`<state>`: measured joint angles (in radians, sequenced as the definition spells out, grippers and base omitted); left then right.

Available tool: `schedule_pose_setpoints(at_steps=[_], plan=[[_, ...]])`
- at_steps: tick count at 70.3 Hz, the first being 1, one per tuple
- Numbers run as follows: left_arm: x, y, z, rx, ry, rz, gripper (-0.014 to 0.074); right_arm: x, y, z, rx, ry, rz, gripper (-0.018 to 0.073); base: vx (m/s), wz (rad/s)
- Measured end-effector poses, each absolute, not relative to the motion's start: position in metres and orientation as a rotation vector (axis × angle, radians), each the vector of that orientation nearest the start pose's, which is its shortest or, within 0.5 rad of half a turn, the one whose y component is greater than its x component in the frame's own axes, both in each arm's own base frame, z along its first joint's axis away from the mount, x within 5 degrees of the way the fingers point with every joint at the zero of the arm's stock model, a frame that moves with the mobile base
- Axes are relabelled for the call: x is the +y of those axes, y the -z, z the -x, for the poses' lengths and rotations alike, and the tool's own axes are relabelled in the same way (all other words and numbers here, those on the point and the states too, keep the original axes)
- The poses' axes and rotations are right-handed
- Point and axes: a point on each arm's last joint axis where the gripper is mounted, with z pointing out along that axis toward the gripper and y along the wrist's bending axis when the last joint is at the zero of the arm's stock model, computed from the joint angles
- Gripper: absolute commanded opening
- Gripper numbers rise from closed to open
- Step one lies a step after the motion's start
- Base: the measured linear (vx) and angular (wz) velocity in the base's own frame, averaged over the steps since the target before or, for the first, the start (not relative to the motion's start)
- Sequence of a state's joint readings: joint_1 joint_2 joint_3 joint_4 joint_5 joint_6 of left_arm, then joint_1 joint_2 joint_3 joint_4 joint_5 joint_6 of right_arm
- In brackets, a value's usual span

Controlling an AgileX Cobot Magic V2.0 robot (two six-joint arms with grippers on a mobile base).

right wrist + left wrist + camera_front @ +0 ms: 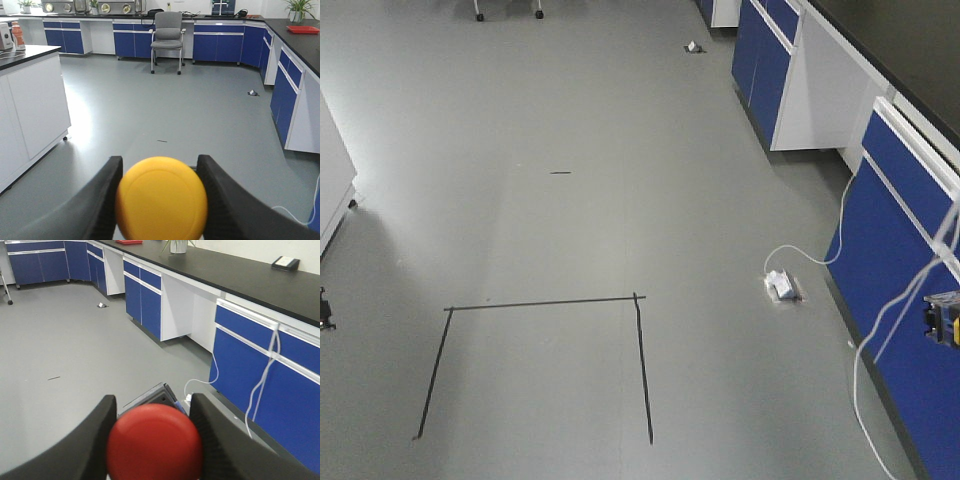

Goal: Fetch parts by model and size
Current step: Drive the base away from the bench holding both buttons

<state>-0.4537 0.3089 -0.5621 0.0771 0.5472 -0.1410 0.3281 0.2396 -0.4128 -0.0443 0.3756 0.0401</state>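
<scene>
Push-button switches are both in hand, one per arm, nowhere near a bench or tray. They're hanging over bare floor in the middle of the lab.

Running big to small: grey floor (570,200) everywhere. Along the robot's right is the long black counter (240,275) with blue cabinets (910,300) under it. A white island unit (30,100) sits off to the other side, and there's a grey office chair (167,35) at the far end. On the floor ahead there's a black tape outline (540,303), plus a power strip (780,285) with a white cable (855,375) trailing along the cabinet fronts.

Left gripper (152,407) is closed down around the red-capped switch (154,445), dark fingers (95,440) pressed to either side of the cap. Right gripper (160,162), same deal with the yellow-capped switch (161,200). The caps fill the wrist views, so I can't tell how much of each block underneath is actually pinched.

What I'd worry about: those domed caps look round and smooth. If the pads are only on the cap, a jolt from the mobile base rolling could squirt one out onto hard floor. Also, that cable and strip sit close to the cabinets, so drift right and a wheel could snag them.
</scene>
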Motion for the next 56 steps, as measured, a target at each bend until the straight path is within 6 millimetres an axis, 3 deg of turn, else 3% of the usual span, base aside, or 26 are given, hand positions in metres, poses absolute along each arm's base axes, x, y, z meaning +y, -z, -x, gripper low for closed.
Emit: schedule_pose_setpoints(at_steps=[56], plan=[[-0.0233,-0.3314,-0.0562,1.762,0.345,-0.308,-0.0007,0.0185,-0.3028,-0.059,1.67,-0.232,0.265,-0.0005,0.56,0.07]])
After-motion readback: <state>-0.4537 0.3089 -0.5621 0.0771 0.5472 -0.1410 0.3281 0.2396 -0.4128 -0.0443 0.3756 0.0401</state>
